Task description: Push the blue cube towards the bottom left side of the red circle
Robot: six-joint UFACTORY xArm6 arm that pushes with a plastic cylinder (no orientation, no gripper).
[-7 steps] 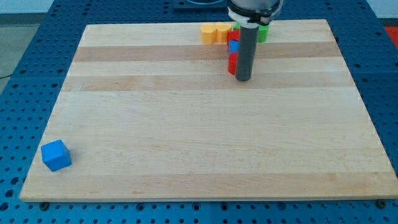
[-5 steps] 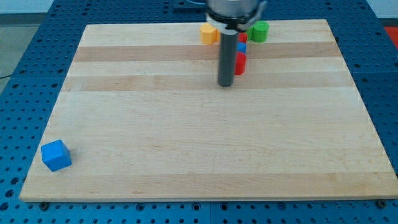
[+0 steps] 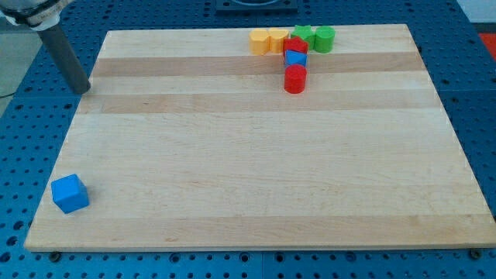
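The blue cube point(image 3: 70, 194) sits near the board's bottom left corner. The red circle point(image 3: 294, 79), a short red cylinder, stands at the view's upper middle, below a cluster of blocks. My tip point(image 3: 80, 90) is at the view's far left, just off the board's left edge near the top. It is well above the blue cube and far left of the red circle, touching no block.
At the board's top edge sit an orange block point(image 3: 259, 41), a yellow block point(image 3: 277, 39), a red block point(image 3: 295, 45), a blue triangular block point(image 3: 295, 58), a green star point(image 3: 303, 33) and a green cylinder point(image 3: 325, 39). The wooden board point(image 3: 256, 155) lies on a blue perforated table.
My tip has swept from beside the red circle at the upper middle to the far left, past the board's left edge. No block has moved.
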